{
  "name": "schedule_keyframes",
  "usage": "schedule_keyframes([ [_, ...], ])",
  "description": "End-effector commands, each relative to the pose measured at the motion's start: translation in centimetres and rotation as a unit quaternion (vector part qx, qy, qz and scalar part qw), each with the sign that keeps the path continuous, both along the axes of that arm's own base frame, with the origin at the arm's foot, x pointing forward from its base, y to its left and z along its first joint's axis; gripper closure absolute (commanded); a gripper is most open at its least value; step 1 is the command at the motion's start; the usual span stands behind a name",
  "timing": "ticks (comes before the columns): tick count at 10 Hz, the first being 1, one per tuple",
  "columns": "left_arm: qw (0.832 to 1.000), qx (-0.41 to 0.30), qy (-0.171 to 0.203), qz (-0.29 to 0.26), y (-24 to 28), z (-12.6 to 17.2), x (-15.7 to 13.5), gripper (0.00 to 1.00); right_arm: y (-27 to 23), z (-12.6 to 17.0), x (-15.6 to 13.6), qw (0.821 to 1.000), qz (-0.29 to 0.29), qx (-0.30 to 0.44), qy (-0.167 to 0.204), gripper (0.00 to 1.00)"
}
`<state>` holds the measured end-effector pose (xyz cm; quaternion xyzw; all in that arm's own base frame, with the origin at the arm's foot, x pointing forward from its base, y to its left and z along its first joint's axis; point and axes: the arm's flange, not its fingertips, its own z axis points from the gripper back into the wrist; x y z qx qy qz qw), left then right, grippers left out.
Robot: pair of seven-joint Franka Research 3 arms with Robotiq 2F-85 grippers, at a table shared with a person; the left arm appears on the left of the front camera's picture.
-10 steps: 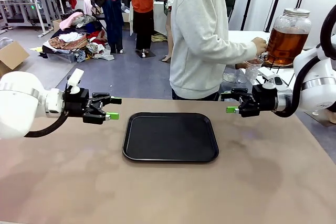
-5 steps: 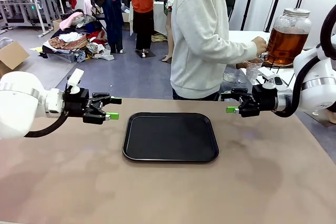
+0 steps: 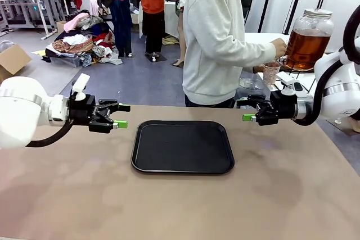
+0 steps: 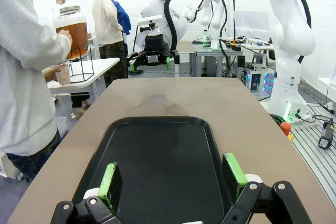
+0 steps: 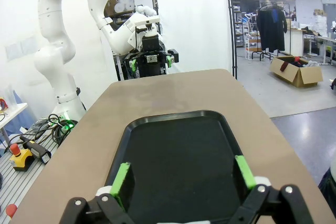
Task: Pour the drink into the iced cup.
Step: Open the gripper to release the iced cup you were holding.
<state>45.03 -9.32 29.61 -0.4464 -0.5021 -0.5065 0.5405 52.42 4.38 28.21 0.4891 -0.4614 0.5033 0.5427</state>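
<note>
The drink (image 3: 307, 43) is amber liquid in a big clear jar with a silvery lid, on a wire stand on a side table at the far right; it also shows as the drink (image 4: 73, 31) in the left wrist view. A person (image 3: 216, 37) holds the clear cup (image 3: 271, 73) under the jar's tap, one hand on the tap; whether ice is in it I cannot tell. My left gripper (image 3: 122, 116) hovers open left of the black tray (image 3: 183, 164). My right gripper (image 3: 244, 109) hovers open at the tray's right, below the cup and nearer to me.
The black tray (image 4: 157, 124) lies bare in the middle of the brown table, between both grippers. A white side table (image 4: 100, 66) carries the jar stand. Clothes piles and a cardboard box (image 3: 12, 59) sit on the floor far behind.
Both arms stay still. The person's hand at the tap has shifted slightly, and the cup stays under it.
</note>
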Motion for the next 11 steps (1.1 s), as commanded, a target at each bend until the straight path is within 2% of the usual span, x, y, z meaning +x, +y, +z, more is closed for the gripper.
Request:
schedule_keyframes([
  [1, 1.0, -0.001, -0.003, 0.0, 0.03, 0.12, -0.05, 0.0, -0.03, 0.29, 0.22, 1.0, -0.002, -0.002, 0.0, 0.0],
  [11, 1.0, -0.001, -0.003, 0.0, 0.03, 0.12, -0.05, 0.0, -0.03, 0.29, 0.22, 1.0, -0.002, -0.002, 0.0, 0.0],
])
